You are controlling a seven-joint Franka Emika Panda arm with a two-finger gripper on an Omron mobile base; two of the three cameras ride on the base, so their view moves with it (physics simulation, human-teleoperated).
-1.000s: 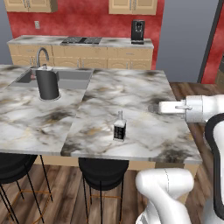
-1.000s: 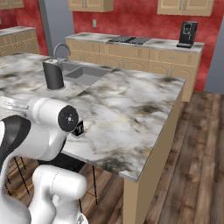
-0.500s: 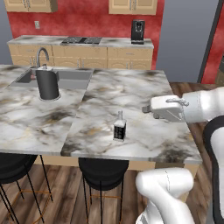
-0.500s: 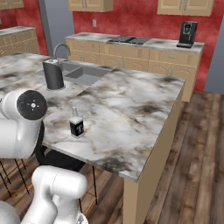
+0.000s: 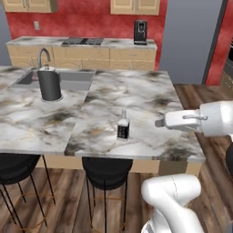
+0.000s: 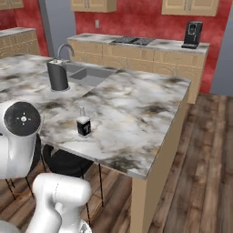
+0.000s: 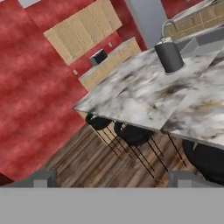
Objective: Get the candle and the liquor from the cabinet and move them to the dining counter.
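left base view has the liquor [image 5: 122, 129] standing upright on the dining counter [image 5: 136, 100], so that half looks done. no candle on the marble; it is judged left to fetch. gripper [image 7: 111, 178] fingers spread wide, holding nothing.

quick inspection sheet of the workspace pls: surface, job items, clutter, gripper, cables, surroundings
Surface: dining counter, veined marble top, inset sink at the far left.
Job's things: liquor upright on the counter near the front edge, nothing touching it; candle nothing seen.
Clutter: dark cylinder canister beside the sink.
Grippers: gripper open, holding nothing, facing the stools.
Cables: nothing seen.
Surroundings: red walls, tan wall cabinets, coffee machine on the back counter, wood floor.
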